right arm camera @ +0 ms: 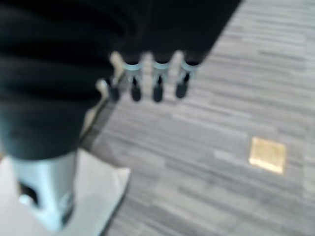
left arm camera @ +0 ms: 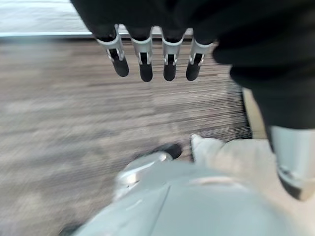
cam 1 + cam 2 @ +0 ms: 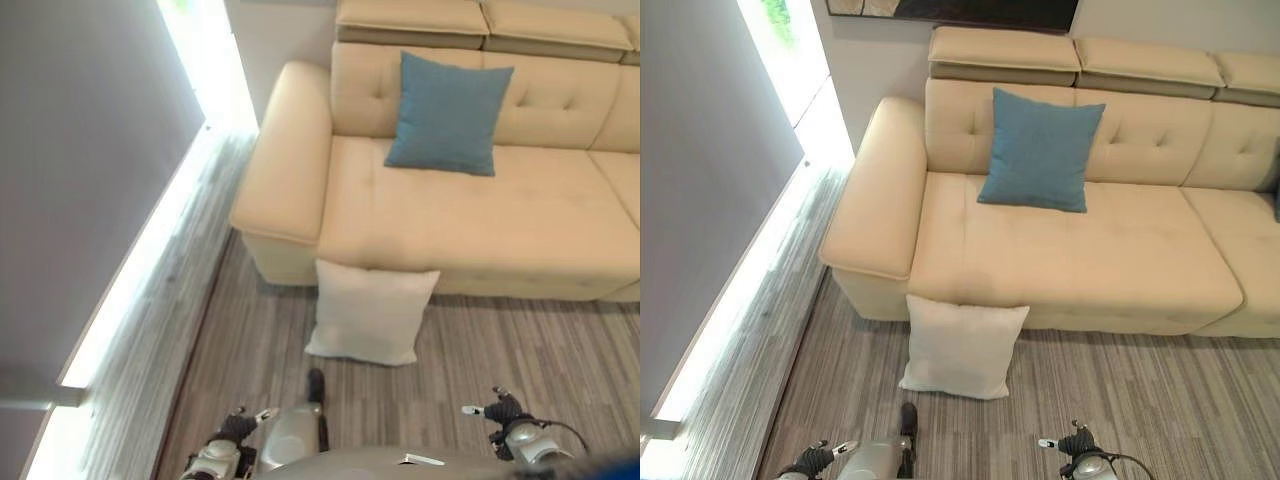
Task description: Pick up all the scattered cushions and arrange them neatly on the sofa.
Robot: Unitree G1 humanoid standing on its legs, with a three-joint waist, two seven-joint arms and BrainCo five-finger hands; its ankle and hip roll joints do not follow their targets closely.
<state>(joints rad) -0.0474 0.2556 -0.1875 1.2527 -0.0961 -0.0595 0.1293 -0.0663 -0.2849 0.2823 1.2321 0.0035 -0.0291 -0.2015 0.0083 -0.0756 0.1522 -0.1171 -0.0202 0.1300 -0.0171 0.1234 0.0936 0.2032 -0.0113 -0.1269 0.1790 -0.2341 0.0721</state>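
A square white fabric cushion (image 3: pixel 368 312) is seen standing on the grey striped wood-look floor (image 3: pixel 520 350), tilted back so that its upper edge is propped against the front of the cream upholstered sofa (image 3: pixel 480 225). A square blue fabric cushion (image 3: pixel 447 113) is set upright on the sofa seat, leaned against the tufted backrest near the broad padded armrest (image 3: pixel 285 155). A bright strip of light (image 3: pixel 150 240) is seen along the foot of the grey wall (image 3: pixel 90 150), beside the sofa's armrest end.

The left robot hand (image 2: pixel 147 54) is held low above the floor, well apart from both cushions, its fingers (image 2: pixel 145 69) extended straight and nothing gripped. The right robot hand (image 1: pixel 147 78) is likewise held over the floor with its fingers straight and empty; a pale corner beside it in the wrist view is probably the white cushion, though it is too blurred to be sure. A small brass-coloured square plate (image 1: pixel 267 155) is set into the floor.
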